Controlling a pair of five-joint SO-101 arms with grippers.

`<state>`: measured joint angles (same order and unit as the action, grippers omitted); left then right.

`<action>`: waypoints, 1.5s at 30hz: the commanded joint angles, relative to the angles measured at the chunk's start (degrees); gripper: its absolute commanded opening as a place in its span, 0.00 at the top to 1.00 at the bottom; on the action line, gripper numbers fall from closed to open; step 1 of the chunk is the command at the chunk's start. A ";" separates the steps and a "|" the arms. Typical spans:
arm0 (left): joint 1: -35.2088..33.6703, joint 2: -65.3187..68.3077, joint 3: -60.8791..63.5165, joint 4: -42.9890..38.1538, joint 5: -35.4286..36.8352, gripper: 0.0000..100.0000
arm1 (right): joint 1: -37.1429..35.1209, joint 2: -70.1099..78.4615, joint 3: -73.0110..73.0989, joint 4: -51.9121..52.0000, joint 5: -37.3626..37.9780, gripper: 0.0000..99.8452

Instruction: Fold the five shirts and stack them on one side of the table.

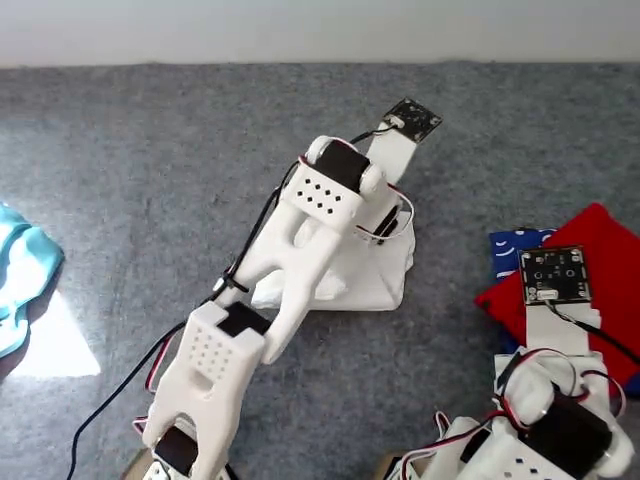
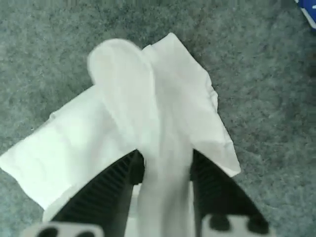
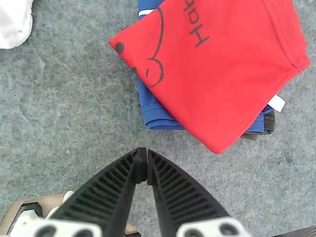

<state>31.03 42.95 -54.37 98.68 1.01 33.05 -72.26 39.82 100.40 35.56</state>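
A white shirt (image 1: 372,278) lies crumpled at the middle of the grey table. My left gripper (image 2: 165,157) is opening around a raised fold of the white shirt (image 2: 163,94), which runs up between its black fingers (image 2: 121,173). On the right side a folded red shirt (image 1: 603,255) tops a stack, with a blue shirt (image 1: 512,247) under it. My right gripper (image 3: 143,153) hangs shut and empty over bare table just short of the red shirt (image 3: 217,69), the blue shirt (image 3: 155,111) and a dark shirt (image 3: 268,123) at the bottom.
A cyan shirt (image 1: 20,278) lies bunched at the table's left edge. Grey table surface (image 1: 150,160) stretches open between it and the white shirt. The left arm (image 1: 290,270) crosses the centre diagonally. The right arm (image 1: 555,420) sits at the front right.
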 commanded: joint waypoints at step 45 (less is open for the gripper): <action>7.65 -19.43 33.19 1.76 -5.63 0.99 | 0.66 -0.22 0.00 1.98 0.18 0.99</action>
<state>38.07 30.11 -23.25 99.30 -4.44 33.05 -72.26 39.82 100.40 35.56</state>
